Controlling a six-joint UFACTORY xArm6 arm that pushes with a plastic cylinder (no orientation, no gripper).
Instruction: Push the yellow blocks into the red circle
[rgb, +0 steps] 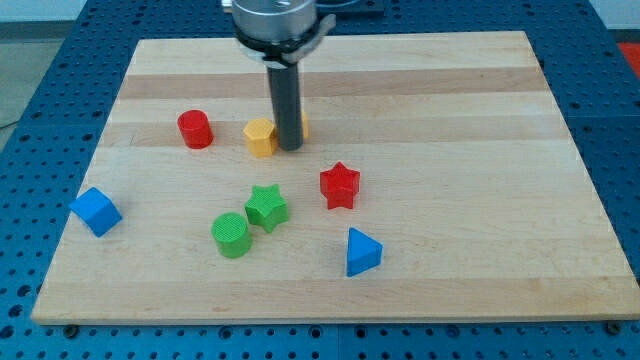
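While one yellow block (259, 137) sits just right of the red cylinder (195, 129), my tip (290, 147) touches its right side, holding nothing; another yellow block (303, 125) peeks from behind the rod; a red star (339, 185) lies below.

You have a yellow hexagonal block (259, 137) lying flat on the board, at about 11 o'clock from the board's middle. At its 3 o'clock a second yellow block (303, 125) shows only as a thin sliver; its shape can't be made out. The red cylinder (195, 129) stands upright at the hexagon's 9 o'clock, apart from it.
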